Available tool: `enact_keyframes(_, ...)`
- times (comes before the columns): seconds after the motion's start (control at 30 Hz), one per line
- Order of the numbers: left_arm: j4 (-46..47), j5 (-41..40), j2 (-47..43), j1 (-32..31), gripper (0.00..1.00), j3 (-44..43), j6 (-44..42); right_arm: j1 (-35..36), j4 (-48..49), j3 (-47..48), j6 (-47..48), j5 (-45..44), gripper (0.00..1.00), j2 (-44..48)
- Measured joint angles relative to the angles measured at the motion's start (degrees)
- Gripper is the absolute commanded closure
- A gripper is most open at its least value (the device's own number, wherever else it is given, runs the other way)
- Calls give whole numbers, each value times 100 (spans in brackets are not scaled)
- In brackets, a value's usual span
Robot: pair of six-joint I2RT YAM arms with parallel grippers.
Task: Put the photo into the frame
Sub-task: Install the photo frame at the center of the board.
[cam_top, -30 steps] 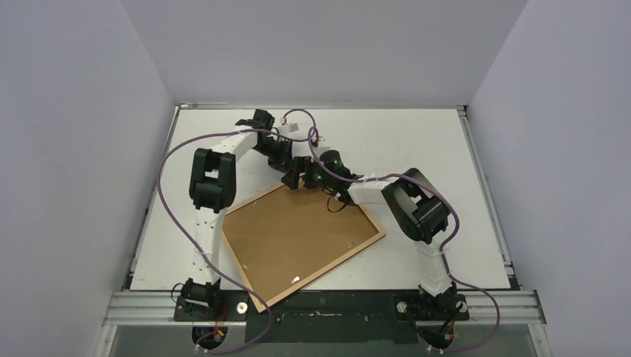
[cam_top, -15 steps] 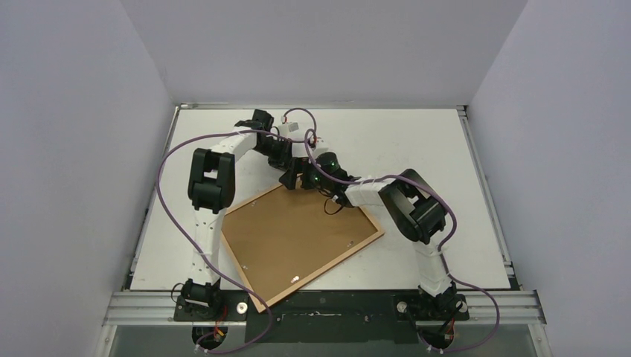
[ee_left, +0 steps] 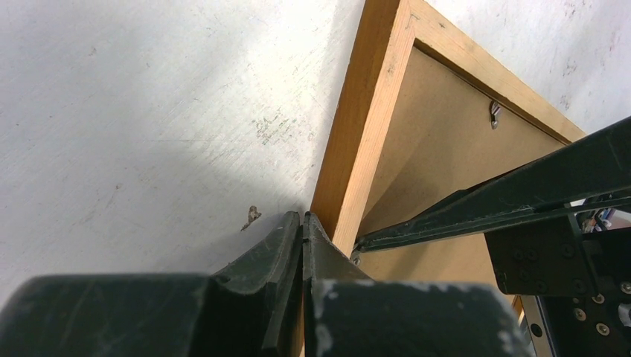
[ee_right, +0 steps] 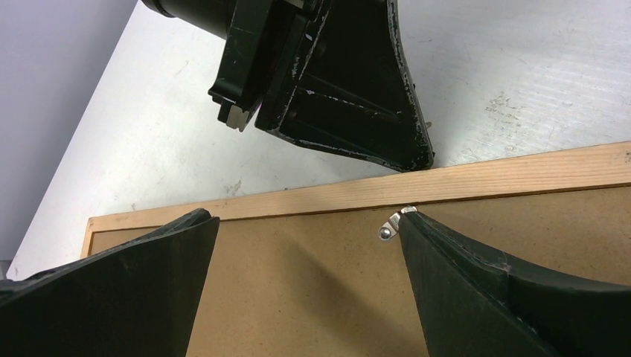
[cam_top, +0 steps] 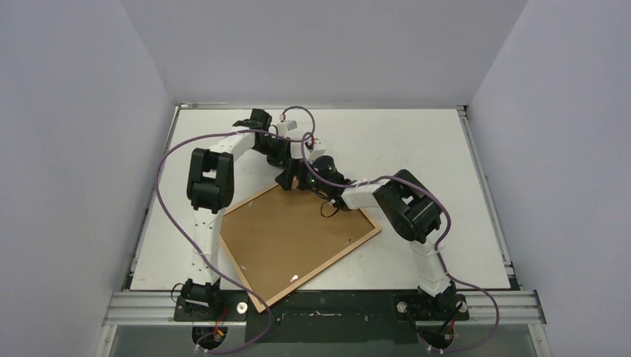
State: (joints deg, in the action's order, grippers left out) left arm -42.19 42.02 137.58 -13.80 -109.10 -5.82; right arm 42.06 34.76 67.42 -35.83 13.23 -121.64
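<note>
The left arm point(cam_top: 205, 239) and right arm point(cam_top: 428, 262) have white link shells between bulky black joint housings. Purple cables point(cam_top: 159, 190) loop loosely along each. The left tool point(ee_left: 301, 222) and right tool point(ee_right: 306, 216) carry black tapered fingers point(ee_right: 476, 282), scuffed pale along their edges.

You've got a wooden picture frame lying face down and skewed on the white table point(cam_top: 431, 149), with a small metal clip point(ee_right: 385, 230) at one edge. Your tabletop shows grey scuffs point(ee_left: 279, 130) and a tiny dark fleck point(ee_left: 251, 216). Grey walls point(cam_top: 74, 149) close you in on three sides
</note>
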Motion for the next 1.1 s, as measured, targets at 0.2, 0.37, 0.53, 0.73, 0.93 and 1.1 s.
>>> enact_keyframes(0.2,50,9,-31,4,100,55,-59,2,98,-37,59,37,2,-9)
enact_keyframes(0.37,98,9,-55,2,100,101,-81,-2,313,-149,219,127,1,-9)
enact_keyframes(0.53,98,2,-61,2,100,101,-94,-11,470,-188,271,190,1,-50)
enact_keyframes(0.73,98,-37,-70,4,100,101,-199,-13,595,-177,308,269,1,-111)
enact_keyframes(0.93,70,-85,-72,11,100,59,-238,-13,492,-66,442,354,6,-155)
enact_keyframes(1.1,-74,-225,-70,11,94,-48,-216,-13,396,-24,629,407,10,-149)
